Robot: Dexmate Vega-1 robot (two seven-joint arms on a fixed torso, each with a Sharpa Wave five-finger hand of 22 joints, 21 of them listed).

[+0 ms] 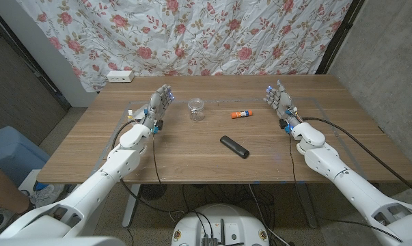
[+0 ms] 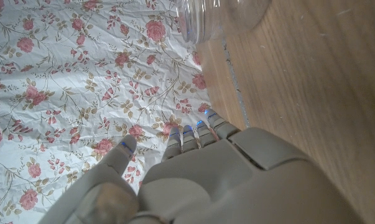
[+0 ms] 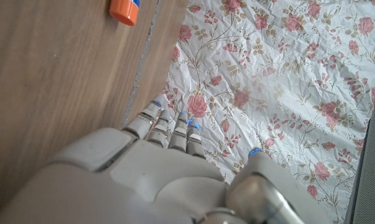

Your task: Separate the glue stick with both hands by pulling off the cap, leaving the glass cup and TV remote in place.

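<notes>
The left hand [image 1: 160, 104] is held above the bench [image 1: 192, 147] with its fingers [image 1: 166, 94] stretched out and slightly apart, grasping nothing. The right hand [image 1: 281, 102] is doing the same on the other side, its fingers [image 1: 277, 92] released and touching no object.

The glue stick [image 1: 242, 115] is lying on its side between the two hands, nearer the right fingers and well apart from them, with its cap on. One end is orange and the body is white with a blue patch; any writing on it is too small to read. In the right wrist view its orange end [image 3: 124, 10] is showing beyond the fingertips [image 3: 175, 121].

The glass cup [image 1: 197, 108] is standing upright just inward of the left fingers, clear and empty; its rim [image 2: 221, 15] is showing past the fingertips [image 2: 196, 127] in the left wrist view. The TV remote [image 1: 234, 147], black and slim, is lying at an angle nearer the robot than the glue stick.

A flowered cloth [image 1: 226, 34] is hanging behind the bench.
</notes>
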